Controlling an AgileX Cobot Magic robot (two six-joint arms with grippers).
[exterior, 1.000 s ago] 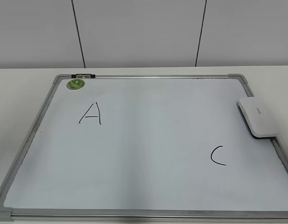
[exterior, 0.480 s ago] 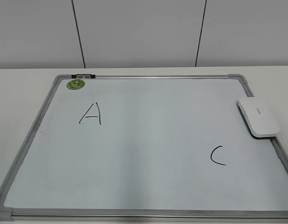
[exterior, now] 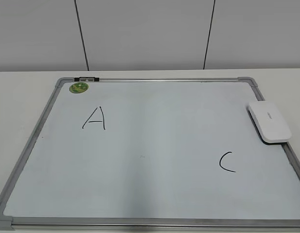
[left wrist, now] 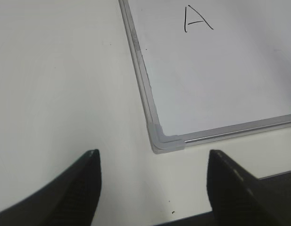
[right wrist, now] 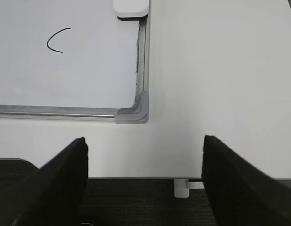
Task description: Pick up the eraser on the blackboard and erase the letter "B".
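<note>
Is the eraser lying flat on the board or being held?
Lying flat, unheld: the eraser rests white side up across the whiteboard's right frame, with no pincer near it in the exterior view.

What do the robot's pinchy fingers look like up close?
Only the fingers show, in the wrist views. The left gripper has two black fingers with a dull, matte surface, broad at the bottom edge of the picture and narrowing to rounded tips. The right gripper has the same kind of dark fingers. No cables, stickers or markings are visible on them.
</note>
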